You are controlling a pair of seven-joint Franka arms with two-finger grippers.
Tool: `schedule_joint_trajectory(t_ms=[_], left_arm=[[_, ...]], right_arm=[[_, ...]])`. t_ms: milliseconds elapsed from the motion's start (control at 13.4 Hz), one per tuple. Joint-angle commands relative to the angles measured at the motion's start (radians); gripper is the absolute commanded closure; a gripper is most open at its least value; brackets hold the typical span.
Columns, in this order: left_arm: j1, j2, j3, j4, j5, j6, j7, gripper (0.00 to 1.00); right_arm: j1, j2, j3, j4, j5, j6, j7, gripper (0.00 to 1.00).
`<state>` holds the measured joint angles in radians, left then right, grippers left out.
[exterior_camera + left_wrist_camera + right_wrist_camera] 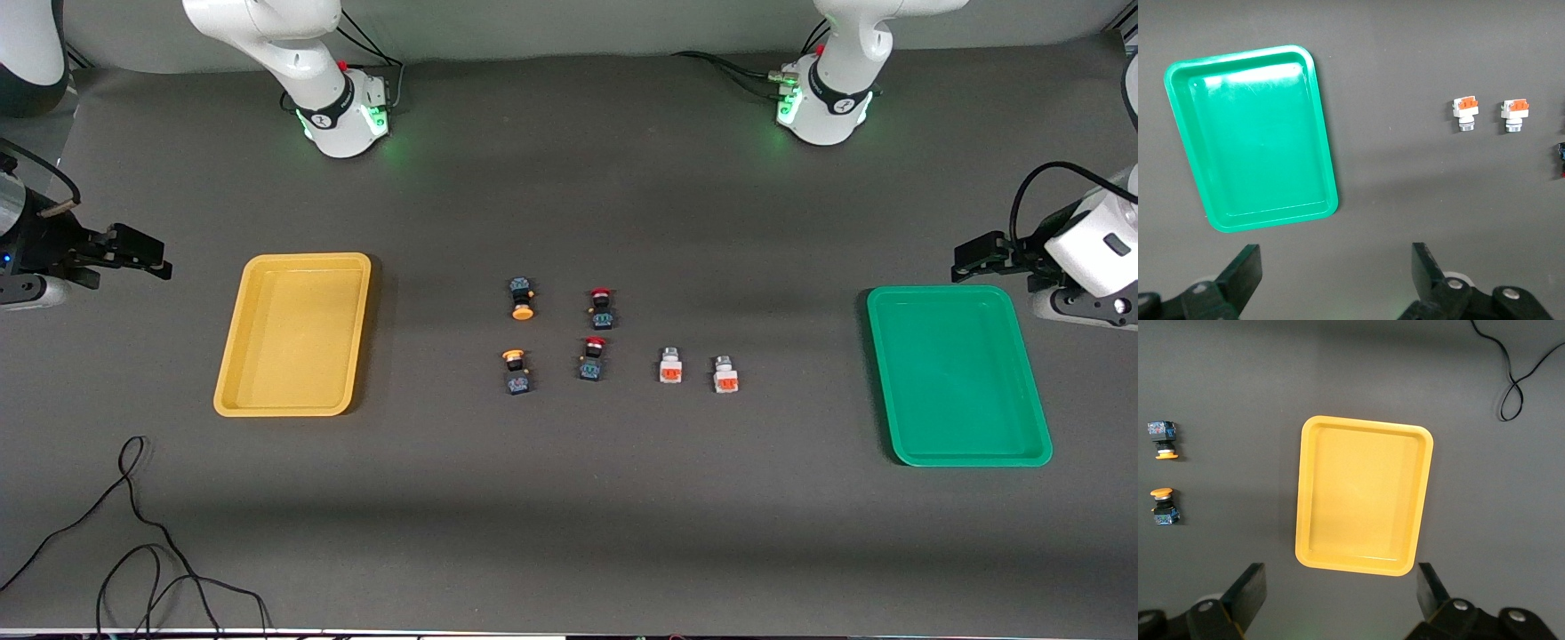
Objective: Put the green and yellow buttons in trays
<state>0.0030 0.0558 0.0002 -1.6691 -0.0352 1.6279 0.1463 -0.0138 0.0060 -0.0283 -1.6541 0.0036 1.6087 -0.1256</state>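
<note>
Two yellow-capped dark buttons (pixel 522 299) (pixel 516 371) and two white buttons with orange faces (pixel 670 365) (pixel 725 374) lie at mid-table. The yellow tray (pixel 233 347) is empty toward the right arm's end. The green tray (pixel 889 382) is empty toward the left arm's end. My right gripper (pixel 151 256) is open and empty over bare table beside the yellow tray (pixel 1305 487). Its wrist view shows both yellow-capped buttons (pixel 1165 440) (pixel 1165 505). My left gripper (pixel 969 260) is open and empty over bare table beside the green tray (pixel 1318 113). Its wrist view shows both white buttons (pixel 1465 113) (pixel 1514 115).
Two red-capped dark switches (pixel 601 307) (pixel 593 358) lie between the yellow-capped and the white buttons. A black cable (pixel 133 524) loops on the table nearer to the front camera than the yellow tray, and it shows in the right wrist view (pixel 1518 380).
</note>
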Motion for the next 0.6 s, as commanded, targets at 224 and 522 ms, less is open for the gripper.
schedule_joint_trajectory(t_ms=[224,522], left_arm=[[0.006,-0.022,-0.002,-0.017,-0.012,-0.006,0.021,0.00],[0.006,-0.021,-0.002,-0.012,-0.003,-0.020,0.021,0.00]], right_arm=[[0.023,0.014,-0.001,0.010,0.001,-0.010,-0.009,0.00],[0.159,0.017,-0.001,-0.010,0.004,-0.003,0.093,0.00]])
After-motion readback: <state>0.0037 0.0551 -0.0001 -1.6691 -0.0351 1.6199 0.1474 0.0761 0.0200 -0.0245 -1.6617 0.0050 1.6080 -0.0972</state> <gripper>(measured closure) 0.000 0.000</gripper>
